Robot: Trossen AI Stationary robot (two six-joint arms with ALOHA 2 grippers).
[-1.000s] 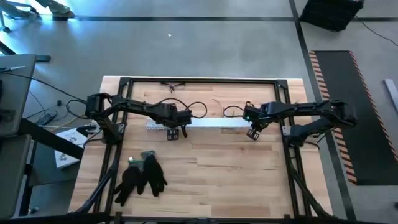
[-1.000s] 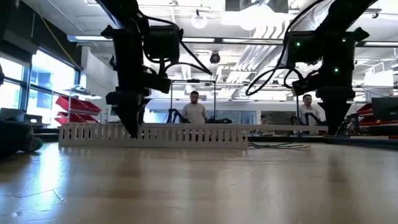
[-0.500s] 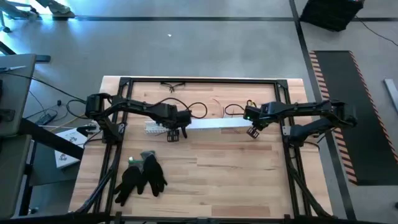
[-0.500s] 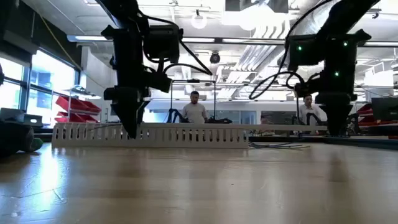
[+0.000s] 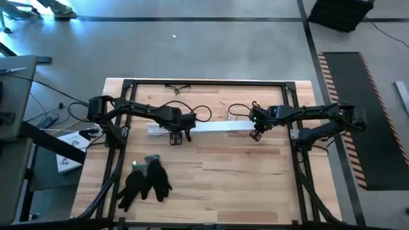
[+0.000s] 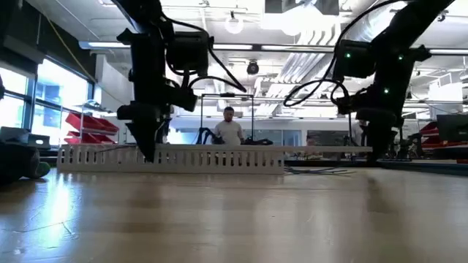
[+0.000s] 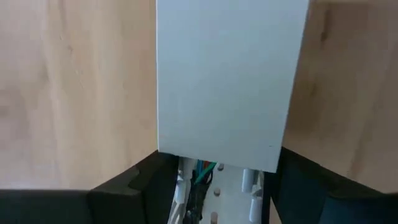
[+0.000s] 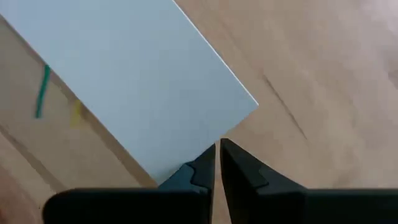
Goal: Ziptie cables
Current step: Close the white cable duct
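Left gripper straddles the long white slotted plastic channel near its left end, one dark finger on each side wall, clamped on it. Right gripper sits at the lid's right end, fingertips pressed together with nothing visibly between them, just off the lid's corner.

The cables, thin green and pale insulated wires, lie inside the channel, showing only where the smooth flat white lid stops. A green and a yellow strand also lie on the table beside the channel's right end.

Handling judgement: wires look light, limp and springy. They would splay rather than hold a shape, so they need gathering into a tight bundle and pinching close to where a tie would go. The insulation is probably slick, so grip across the bundle, not along it.

Channel: rigid, matte, with comb-like slotted walls. Tabletop: pale butcher-block wood. Black fabric gloves lie side by side, toward the front left.
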